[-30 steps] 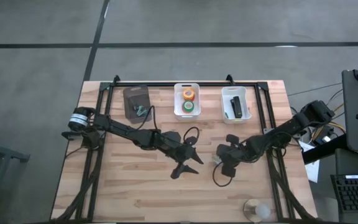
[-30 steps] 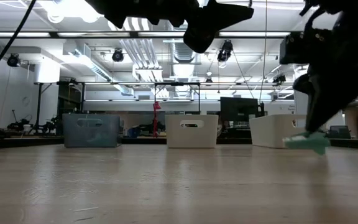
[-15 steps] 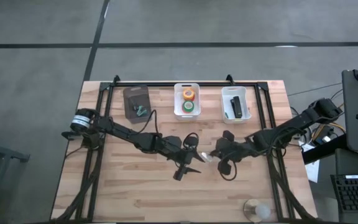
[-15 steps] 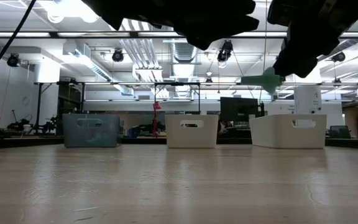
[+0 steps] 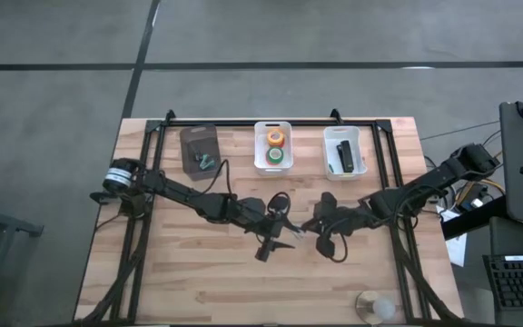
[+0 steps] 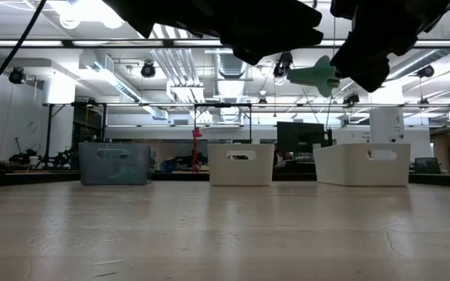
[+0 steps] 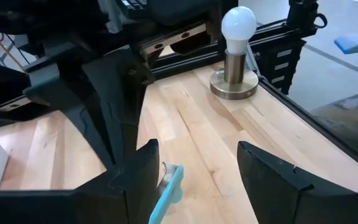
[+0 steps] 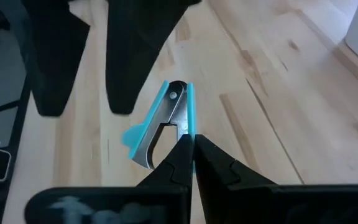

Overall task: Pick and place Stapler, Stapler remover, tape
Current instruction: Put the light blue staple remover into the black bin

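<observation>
The room [image 6: 209,86] behind is a wide workshop with strip lights, ducts and pipes under the ceiling; the floor [image 5: 261,32] is grey concrete. The table [image 5: 189,282] is pale wood planks, matte and grained, framed by black rails. Along its far edge stand three small bins: a grey bin [image 5: 199,149] holding small teal-and-metal pieces, a white middle bin [image 5: 273,146] with the tape [image 5: 275,138], orange and green rings, and a white right bin [image 5: 344,151] with the black stapler [image 5: 343,154]. A lamp [image 7: 238,46] with a round white bulb sits on a metal base near the table's front. Mid-table, raised off the wood, the right gripper [image 8: 191,144] is clenched on the remover [image 8: 165,121], a teal plastic claw with curved steel jaws. The left gripper [image 5: 276,242] hovers just beside it, fingers spread and empty.
</observation>
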Robot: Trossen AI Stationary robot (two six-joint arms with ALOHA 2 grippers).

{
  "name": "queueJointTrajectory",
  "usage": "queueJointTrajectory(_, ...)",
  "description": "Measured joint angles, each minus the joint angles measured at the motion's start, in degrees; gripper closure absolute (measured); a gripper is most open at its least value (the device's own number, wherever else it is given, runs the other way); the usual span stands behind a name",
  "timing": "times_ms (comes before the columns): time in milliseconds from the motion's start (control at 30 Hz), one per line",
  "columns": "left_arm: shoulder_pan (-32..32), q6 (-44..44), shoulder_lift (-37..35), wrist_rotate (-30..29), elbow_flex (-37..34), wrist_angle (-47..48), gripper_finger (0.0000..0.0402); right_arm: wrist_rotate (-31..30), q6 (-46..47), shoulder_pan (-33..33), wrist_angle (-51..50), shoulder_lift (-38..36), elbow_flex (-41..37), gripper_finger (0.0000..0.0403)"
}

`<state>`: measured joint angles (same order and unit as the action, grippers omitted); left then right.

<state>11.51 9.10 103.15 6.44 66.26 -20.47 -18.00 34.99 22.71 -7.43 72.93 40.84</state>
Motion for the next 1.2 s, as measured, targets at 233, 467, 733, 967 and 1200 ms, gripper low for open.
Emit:
queueJointTrajectory(233,0.02,-0.44,0.00,-0.09,-0.02,0.13,0.0184,-0.04,-0.35,-0.01,4.23,0.00,-0.02,0.0394)
queueJointTrajectory(467,0.02,-1.08,0.68,-0.46,-0.04,-0.24,0.0184,-0.11,-1.32,-0.12,5.83,0.01,-0.02,0.0394)
queueJointTrajectory(733,0.00,-1.71,1.16,-0.44,-0.04,-0.52,0.0209,-0.11,-1.32,-0.12,6.18,0.04,-0.02,0.0394)
queueJointTrajectory(967,-0.04,-1.42,1.16,-1.95,-0.04,0.13,0.0279,-0.11,-1.56,-0.12,6.26,0.04,-0.02,0.0394)
queueJointTrajectory(1200,-0.04,0.02,1.16,-2.92,-0.04,0.42,0.0368,-0.13,-1.56,-0.14,6.22,0.04,-0.02,0.0394)
